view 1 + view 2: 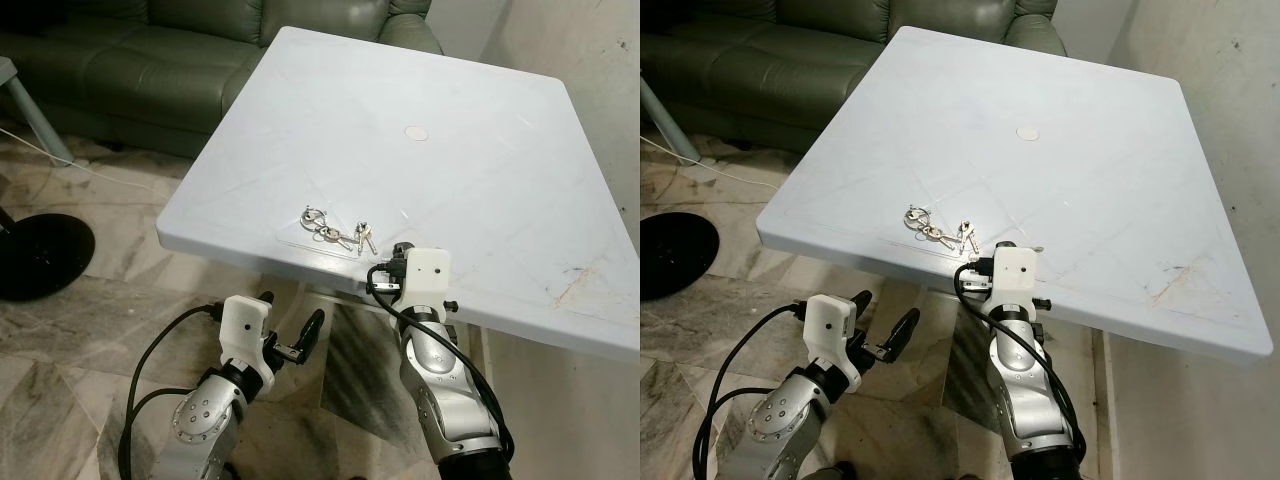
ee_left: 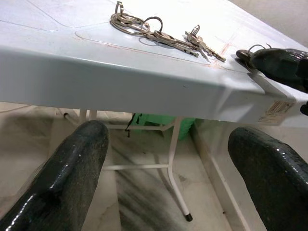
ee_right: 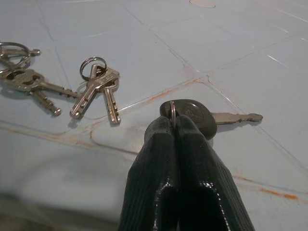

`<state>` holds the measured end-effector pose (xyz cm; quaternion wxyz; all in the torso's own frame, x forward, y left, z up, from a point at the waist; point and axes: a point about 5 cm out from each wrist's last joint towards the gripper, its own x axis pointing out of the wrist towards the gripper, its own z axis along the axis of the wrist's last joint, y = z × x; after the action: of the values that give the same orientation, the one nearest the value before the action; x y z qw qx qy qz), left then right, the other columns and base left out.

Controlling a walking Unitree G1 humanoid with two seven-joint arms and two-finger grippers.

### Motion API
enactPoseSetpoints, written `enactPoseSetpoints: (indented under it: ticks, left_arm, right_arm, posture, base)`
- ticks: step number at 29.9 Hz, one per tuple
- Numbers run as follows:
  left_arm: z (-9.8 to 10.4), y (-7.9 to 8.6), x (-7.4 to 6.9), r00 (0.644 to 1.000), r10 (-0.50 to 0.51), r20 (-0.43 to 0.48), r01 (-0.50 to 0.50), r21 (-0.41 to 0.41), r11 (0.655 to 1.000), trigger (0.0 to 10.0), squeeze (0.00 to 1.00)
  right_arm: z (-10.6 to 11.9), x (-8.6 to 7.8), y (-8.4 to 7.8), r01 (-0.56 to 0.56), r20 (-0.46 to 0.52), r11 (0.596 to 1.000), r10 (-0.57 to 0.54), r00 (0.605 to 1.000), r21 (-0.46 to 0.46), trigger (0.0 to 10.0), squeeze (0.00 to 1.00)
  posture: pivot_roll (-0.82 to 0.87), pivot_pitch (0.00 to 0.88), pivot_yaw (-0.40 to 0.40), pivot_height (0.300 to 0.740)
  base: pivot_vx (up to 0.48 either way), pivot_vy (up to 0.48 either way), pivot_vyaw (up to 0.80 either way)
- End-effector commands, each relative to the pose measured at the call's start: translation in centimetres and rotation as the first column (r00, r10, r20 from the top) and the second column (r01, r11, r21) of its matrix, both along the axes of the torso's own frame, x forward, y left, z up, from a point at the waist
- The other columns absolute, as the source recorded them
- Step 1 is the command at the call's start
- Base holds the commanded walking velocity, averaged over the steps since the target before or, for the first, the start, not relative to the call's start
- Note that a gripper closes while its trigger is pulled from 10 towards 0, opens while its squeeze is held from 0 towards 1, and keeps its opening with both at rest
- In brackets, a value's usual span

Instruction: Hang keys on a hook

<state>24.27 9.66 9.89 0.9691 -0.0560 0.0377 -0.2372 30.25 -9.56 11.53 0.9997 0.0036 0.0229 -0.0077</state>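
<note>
Your right gripper (image 3: 177, 126) has its fingers pressed together on the ring of one black-headed key (image 3: 198, 117), which lies on the white counter (image 1: 480, 150) at its near edge. Beside it lie two more key bunches (image 3: 98, 86), (image 3: 24, 82), apart from each other. Your left gripper (image 1: 291, 325) hangs below the counter edge, fingers (image 2: 72, 168) spread, holding nothing.

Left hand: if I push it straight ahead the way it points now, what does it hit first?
Most likely the near edge of the white table. The open left hand sits below the tabletop, aimed at that rim, with the keys lying above its line. Depth is unclear.
</note>
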Motion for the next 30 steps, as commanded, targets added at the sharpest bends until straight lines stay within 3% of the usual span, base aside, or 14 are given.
enactPoseSetpoints:
  ticks: [1, 4, 7, 8, 9, 10, 12, 13, 14, 15, 16, 24, 30]
  left_arm:
    - [0.2, -0.3, -0.1, 1.0, -0.011, 0.012, 0.011, 0.0, 1.0, 10.0, 0.0]
    - [0.2, -0.3, 0.0, 1.0, -0.009, 0.014, 0.009, 0.003, 1.0, 10.0, 0.0]
    - [0.2, -0.3, 0.2, 1.0, -0.005, 0.016, 0.005, 0.005, 1.0, 10.0, 0.0]
    - [0.3, -0.2, 0.6, 1.0, 0.014, 0.017, -0.014, -0.002, 1.0, 10.0, 0.0]
    - [0.3, -0.2, 0.7, 1.0, 0.021, 0.017, -0.021, -0.007, 1.0, 10.0, 0.0]
    - [0.5, -0.1, 1.1, 0.999, 0.041, 0.017, -0.04, -0.023, 0.999, 10.0, 0.0]
    - [1.3, 0.3, 2.3, 0.995, 0.093, 0.031, -0.09, -0.068, 0.994, 10.0, 0.0]
    - [1.8, 0.5, 2.8, 0.992, 0.114, 0.046, -0.109, -0.091, 0.99, 10.0, 0.0]
    - [1.8, 0.5, 2.8, 0.992, 0.114, 0.046, -0.109, -0.091, 0.99, 10.0, 0.0]
    - [2.3, 0.7, 3.5, 0.987, 0.141, 0.073, -0.132, -0.115, 0.985, 10.0, 0.0]
    - [2.7, 0.8, 3.8, 0.985, 0.148, 0.088, -0.136, -0.126, 0.983, 10.0, 0.0]
    - [4.0, 1.1, 5.1, 0.977, 0.166, 0.137, -0.141, -0.173, 0.975, 10.0, 0.0]
    - [3.8, 2.5, 5.4, 0.969, 0.195, 0.15, -0.165, -0.189, 0.968, 10.0, 0.0]
  right_arm:
    - [-0.5, -1.0, 1.3, -0.011, -0.014, 0.997, 0.012, 1.0, 0.075, 0.0, 0.0]
    - [-0.3, -1.1, 1.1, 0.011, 0.001, 0.999, -0.011, 1.0, 0.04, 0.0, 0.0]
    - [-0.2, -0.9, 0.9, 0.0, 0.013, 0.998, -0.001, 1.0, 0.07, 0.0, 0.0]
    - [0.1, -0.8, 0.8, -0.021, 0.04, 0.995, 0.017, 0.999, 0.102, 2.8, 0.0]
    - [0.2, -0.8, 0.8, -0.03, 0.048, 0.993, 0.025, 0.999, 0.115, 2.8, 0.0]
    - [0.3, -0.6, 0.7, -0.049, 0.058, 0.991, 0.042, 0.997, 0.124, 10.0, 0.0]
    - [1.6, -0.5, 0.2, -0.117, 0.167, 0.987, 0.098, 0.981, 0.112, 10.0, 0.0]
    - [2.3, -0.7, -0.1, -0.163, 0.231, 0.975, 0.125, 0.965, 0.153, 10.0, 0.0]
    - [2.3, -0.7, -0.1, -0.163, 0.231, 0.975, 0.125, 0.965, 0.153, 10.0, 0.0]
    - [3.2, -1.2, -0.5, -0.238, 0.325, 0.96, 0.18, 0.929, 0.148, 10.0, 0.0]
    - [3.4, -1.3, -0.8, -0.255, 0.348, 0.956, 0.192, 0.918, 0.146, 10.0, 0.0]
    - [3.7, -1.6, -3.1, -0.222, 0.385, 0.968, 0.161, 0.909, 0.119, 10.0, 0.0]
    - [3.8, -2.5, -4.9, -0.195, 0.401, 0.978, 0.151, 0.904, 0.074, 10.0, 0.0]
  posture:
    - [0.07, 0.169, -0.117, 0.74]
    - [0.07, 0.167, -0.118, 0.74]
    - [0.07, 0.16, -0.115, 0.74]
    - [0.07, 0.158, -0.113, 0.74]
    - [0.07, 0.158, -0.113, 0.74]
    - [0.06, 0.152, -0.111, 0.74]
    - [0.06, 0.146, -0.11, 0.74]
    - [0.06, 0.134, -0.108, 0.74]
    - [0.06, 0.134, -0.108, 0.74]
    - [0.06, 0.122, -0.107, 0.74]
    - [0.06, 0.116, -0.107, 0.74]
    - [0.06, 0.07, -0.096, 0.74]
    - [0.04, 0.031, -0.09, 0.74]
  base:
    - [0.0, 0.0, 0.0]
    - [0.0, 0.0, 0.0]
    - [0.0, 0.0, 0.0]
    - [0.0, 0.0, 0.0]
    - [0.0, 0.0, 0.0]
    - [0.0, 0.0, 0.0]
    - [0.0, 0.0, 0.0]
    - [0.0, 0.0, 0.0]
    - [0.0, 0.0, 0.0]
    - [0.0, 0.0, 0.0]
    - [0.0, 0.0, 0.0]
    - [0.0, 0.0, 0.0]
    - [0.0, 0.0, 0.0]
